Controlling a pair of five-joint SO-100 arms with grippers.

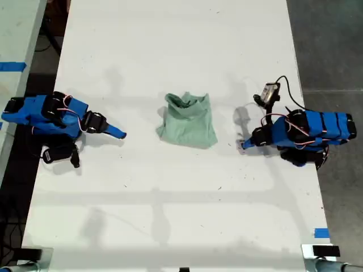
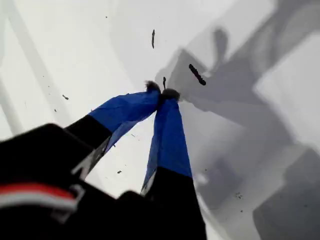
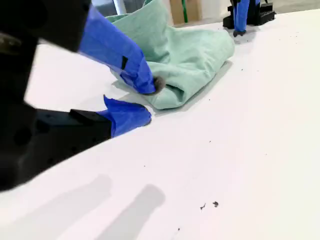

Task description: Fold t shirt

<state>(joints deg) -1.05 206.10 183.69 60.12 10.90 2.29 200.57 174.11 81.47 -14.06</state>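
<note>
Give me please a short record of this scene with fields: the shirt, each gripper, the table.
t shirt: pale green, wrinkled, bunched into a compact heap, mid-table between the two arms
my first gripper: shut, empty, tips low over the table, on the exterior view's right, apart from the shirt
my second gripper: nearly shut, empty, on the exterior view's left, pointing toward the shirt, apart from it
table: white, a few dark specks
</note>
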